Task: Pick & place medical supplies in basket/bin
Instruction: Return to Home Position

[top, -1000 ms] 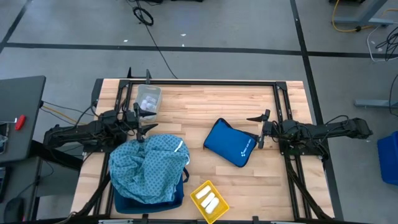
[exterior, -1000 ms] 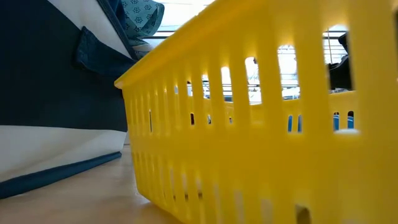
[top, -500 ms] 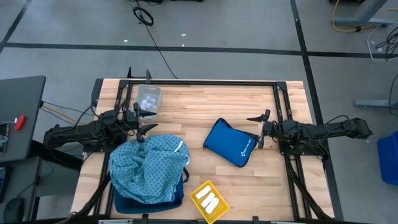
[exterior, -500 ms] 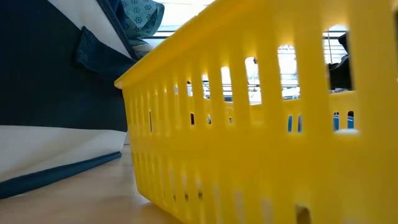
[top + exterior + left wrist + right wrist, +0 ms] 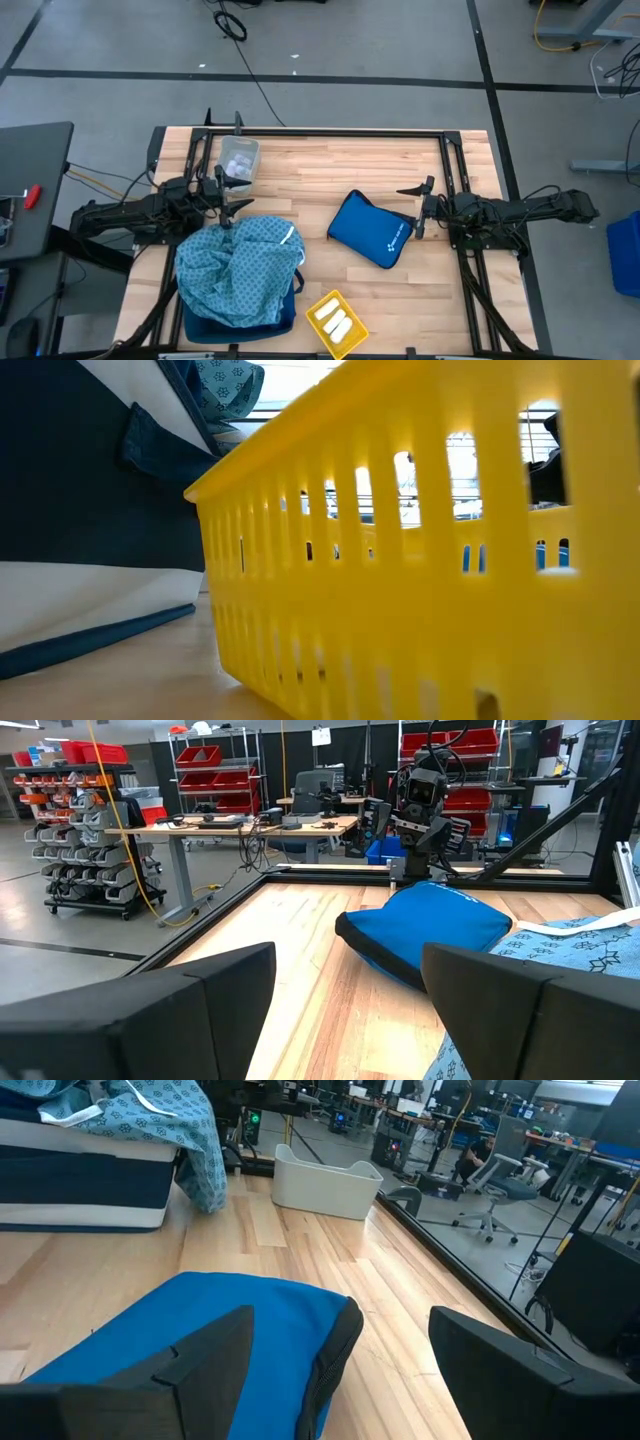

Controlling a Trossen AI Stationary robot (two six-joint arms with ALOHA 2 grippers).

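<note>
Hovering at opposite counter [image 5: 330,170] sides with left gripper [image 5: 236,197] and right gripper [image 5: 408,212] both spread apart. Showing light-blue gown [image 5: 238,268] heaped on the blue bin [image 5: 200,325], white packets [image 5: 333,322] lying in the yellow basket [image 5: 313,303].

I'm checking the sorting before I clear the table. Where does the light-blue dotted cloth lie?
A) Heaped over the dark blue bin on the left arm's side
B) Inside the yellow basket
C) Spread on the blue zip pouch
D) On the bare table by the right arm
A: the high view shows the light-blue cloth piled over the dark blue bin, while the yellow basket holds only white rolls.
</note>
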